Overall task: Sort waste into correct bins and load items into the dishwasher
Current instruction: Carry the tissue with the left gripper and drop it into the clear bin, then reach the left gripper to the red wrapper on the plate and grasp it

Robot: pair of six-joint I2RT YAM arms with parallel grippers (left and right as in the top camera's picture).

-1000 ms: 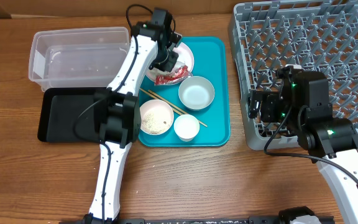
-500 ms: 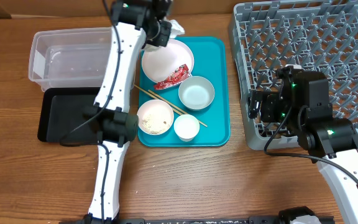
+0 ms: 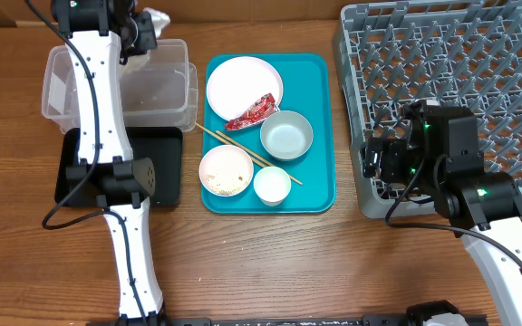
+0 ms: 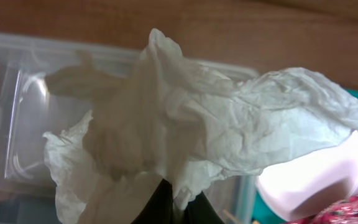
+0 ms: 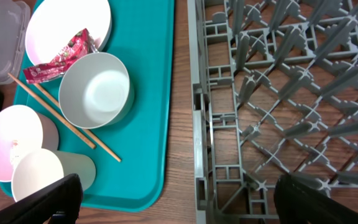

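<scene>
My left gripper (image 3: 145,27) is shut on the crumpled white napkin (image 3: 159,17) and holds it above the far edge of the clear tub (image 3: 62,91). In the left wrist view the napkin (image 4: 191,118) fills the frame above the closed dark fingers (image 4: 160,205), with the tub (image 4: 17,124) below. The red wrapper (image 3: 252,110) lies on the white plate (image 3: 241,80). On the teal tray (image 3: 320,186) also sit an empty bowl (image 3: 286,134), a bowl with rice grains (image 3: 227,170), a cup (image 3: 272,186) and chopsticks (image 3: 243,149). My right gripper (image 5: 179,193) stands open and empty over the grey rack's (image 3: 460,81) near-left corner.
The flat black tray (image 3: 166,167) lies in front of the tub, partly under my left arm. A strip of bare wooden table separates the teal tray (image 5: 148,124) from the rack (image 5: 291,93).
My left gripper lifted the napkin off the plate and swung left with it, from above the teal tray to above the clear tub. The right arm has not moved.
</scene>
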